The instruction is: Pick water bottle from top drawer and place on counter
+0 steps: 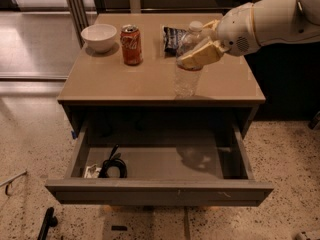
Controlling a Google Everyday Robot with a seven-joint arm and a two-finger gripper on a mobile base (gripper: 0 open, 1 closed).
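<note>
Your claw [196, 46] pinches the bottle [186, 76] near its top, 1 finger on each side. The bottle is upright over the counter [115, 81], near the front edge, behind the open drawer [160, 161]. You cannot tell if its bottom touches. The red can [132, 45] has white writing like Coca-Cola. You cannot read the bottle's label.
</note>
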